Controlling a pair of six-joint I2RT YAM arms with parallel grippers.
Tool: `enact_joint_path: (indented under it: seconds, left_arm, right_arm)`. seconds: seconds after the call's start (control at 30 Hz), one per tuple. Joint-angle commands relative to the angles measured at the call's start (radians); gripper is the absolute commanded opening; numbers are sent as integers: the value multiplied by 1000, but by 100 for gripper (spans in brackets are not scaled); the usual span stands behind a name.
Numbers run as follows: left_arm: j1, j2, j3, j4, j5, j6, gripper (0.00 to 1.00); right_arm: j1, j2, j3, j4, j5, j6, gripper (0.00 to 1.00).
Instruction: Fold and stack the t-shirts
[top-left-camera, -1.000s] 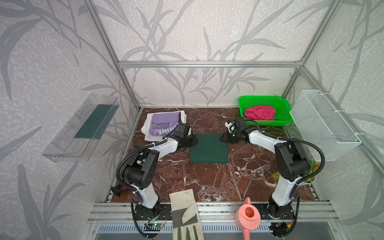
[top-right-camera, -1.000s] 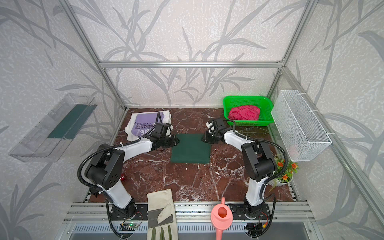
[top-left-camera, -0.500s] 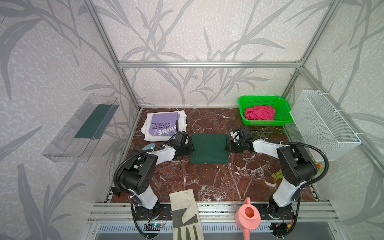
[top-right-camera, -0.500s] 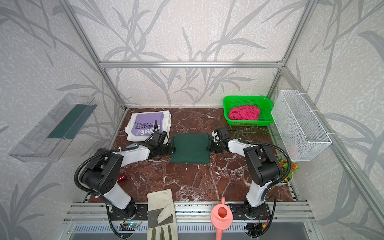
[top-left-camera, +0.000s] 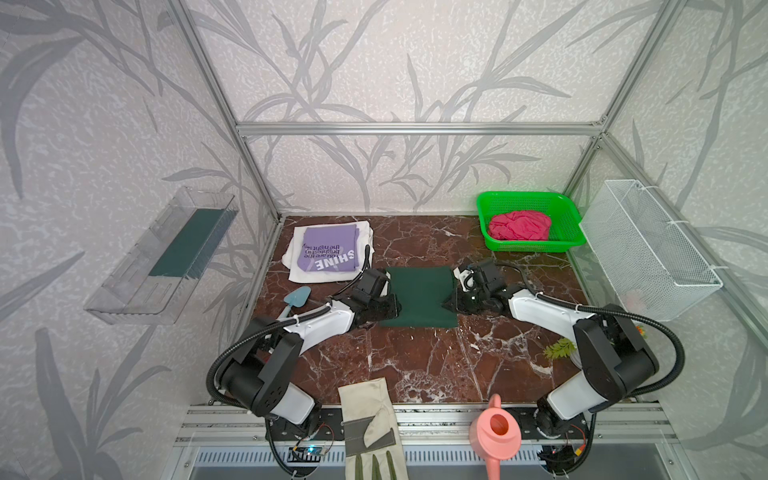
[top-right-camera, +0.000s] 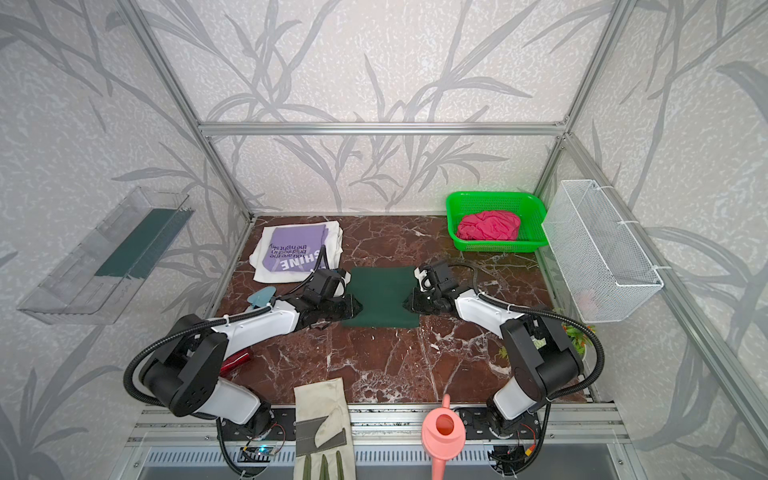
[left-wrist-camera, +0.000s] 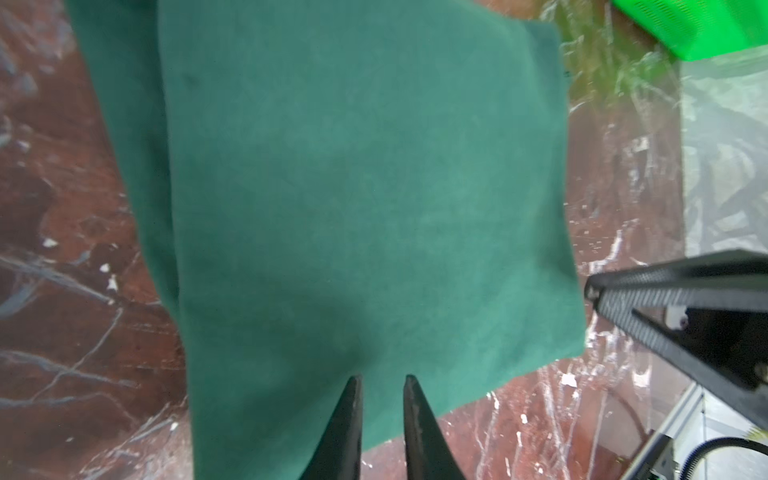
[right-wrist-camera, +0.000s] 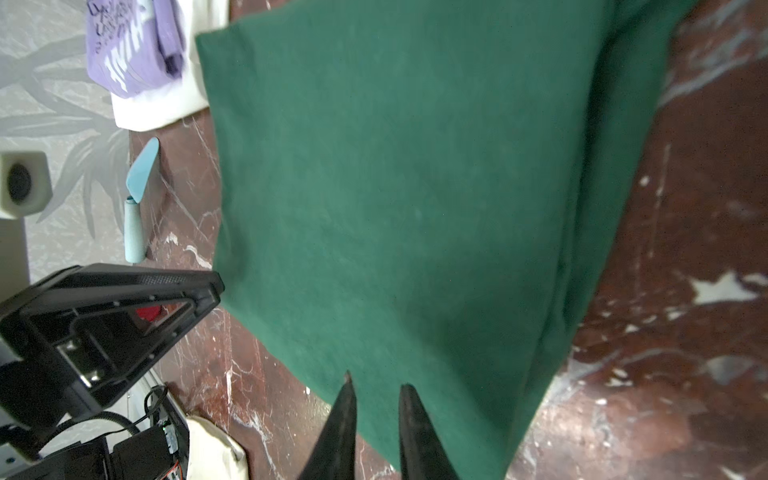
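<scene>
Fingers of left gripper and right gripper seemingly slide over green tee.

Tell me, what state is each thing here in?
Green shirt: folded, lying flat, not pinched.
White shirt: folded, bottom of the stack.
Lilac shirt: folded, on top of the white shirt.
Basket: upright, not empty.
Pink shirt: crumpled in the basket.
Left tool: nearly shut, over the green shirt's side.
Right tool: nearly shut, over its opposite side.
Glove: lying flat.
Watering can: upright.
</scene>
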Motion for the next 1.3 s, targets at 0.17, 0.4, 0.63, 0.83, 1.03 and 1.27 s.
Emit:
enact_joint_path:
  seconds: [0.17, 0.4, 0.63, 0.83, 1.03, 1.27]
  left_arm:
    - [27, 24, -80, -9, -32, -11, 20]
    - [35, -92, -144, -62, -56, -15, 20]
    - [13, -172, -74, -115, 20, -15, 22]
    - [-1, -133, -32, -120, 59, -10, 22]
    - [-1, -107, -76, -99, 59, -10, 22]
    - [10, -40, -131, -62, 18, -35, 22]
  right_arm:
    - [-29, -5, -114, -11, 5, 7, 21]
    - [-78, -104, -113, -142, 34, -59, 21]
    - [5, -181, 14, -200, 43, -23, 21]
    - [176, -23, 101, -32, 4, 82, 21]
    - [228, 156, 104, 181, -52, 167, 21]
    - [217, 227, 60, 258, -62, 183, 20]
